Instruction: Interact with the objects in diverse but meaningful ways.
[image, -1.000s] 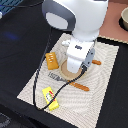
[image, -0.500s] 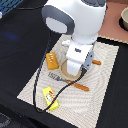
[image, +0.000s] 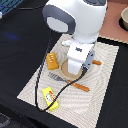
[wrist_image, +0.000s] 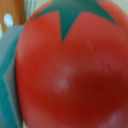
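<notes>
The red tomato-like ball (wrist_image: 70, 70) with its green star top fills the wrist view, very close to the camera. In the exterior view the arm's wrist hangs low over the round tan plate (image: 64, 73). The gripper (image: 73, 70) and the ball are hidden behind the white wrist housing, and no fingers show clearly. The orange ridged block (image: 51, 60) lies on the mat toward the exterior view's left of the plate. The yellow packet (image: 49, 98) lies near the mat's front corner. A small white piece (image: 65, 44) shows behind the arm.
A pale woven mat (image: 107, 92) covers a black table. A fork with an orange handle (image: 80, 86) lies by the plate, and another orange handle (image: 96, 62) sticks out behind the arm. A pot (image: 123, 17) stands at the far right. The arm's black cable (image: 42, 85) loops over the mat.
The arm has shifted only slightly over the plate. The block, the packet and the cutlery have not moved.
</notes>
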